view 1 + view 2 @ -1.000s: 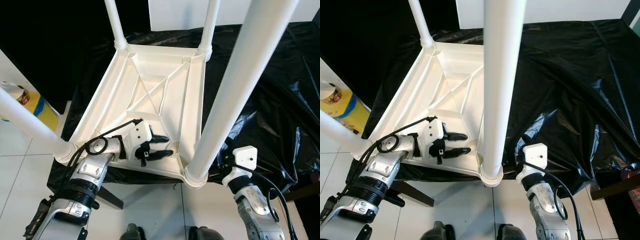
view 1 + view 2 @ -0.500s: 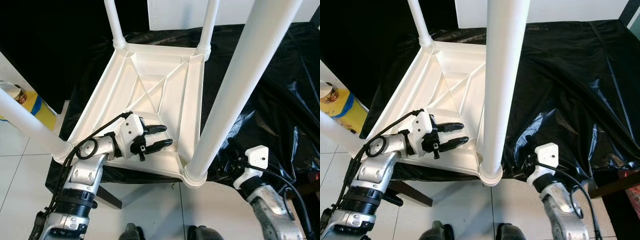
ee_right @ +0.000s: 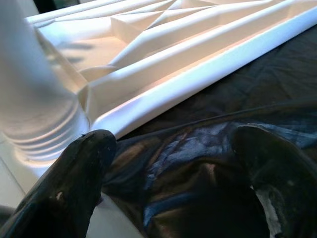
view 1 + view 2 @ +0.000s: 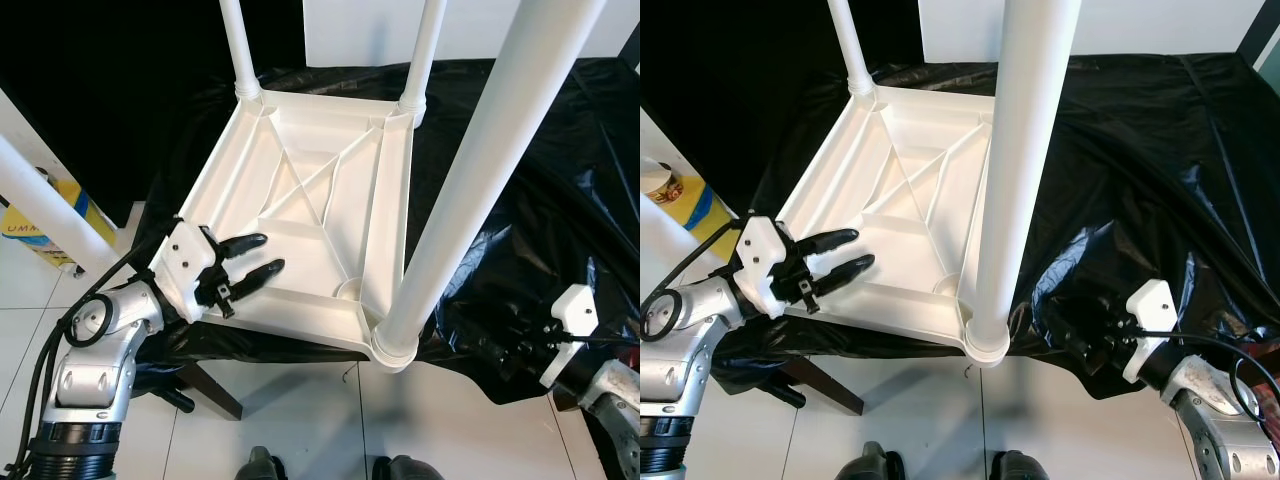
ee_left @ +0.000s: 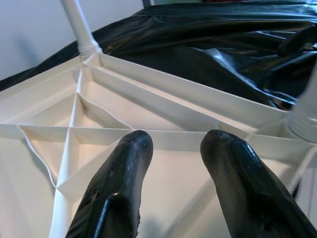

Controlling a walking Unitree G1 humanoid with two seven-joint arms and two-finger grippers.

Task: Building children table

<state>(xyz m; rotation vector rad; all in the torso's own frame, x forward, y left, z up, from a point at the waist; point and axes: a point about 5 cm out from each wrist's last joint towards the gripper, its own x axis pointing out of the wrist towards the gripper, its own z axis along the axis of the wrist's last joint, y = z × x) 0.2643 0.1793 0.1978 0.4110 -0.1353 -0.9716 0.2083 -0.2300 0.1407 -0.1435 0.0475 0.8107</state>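
The children's table [image 4: 320,190] lay upside down on the black-sheeted desk [image 4: 1160,150], all legs fitted. The left gripper [image 4: 245,268] hovered over its near edge, the right gripper [image 4: 1080,335] beside the near leg [image 4: 470,190], both jaws open and empty. Likely next: gripping the frame and turning it upright.

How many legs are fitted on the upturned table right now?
4 legs on the table: far-left leg, far-right leg, near-right leg closest to the camera, and near-left leg, whose socket is hidden behind the left tool.
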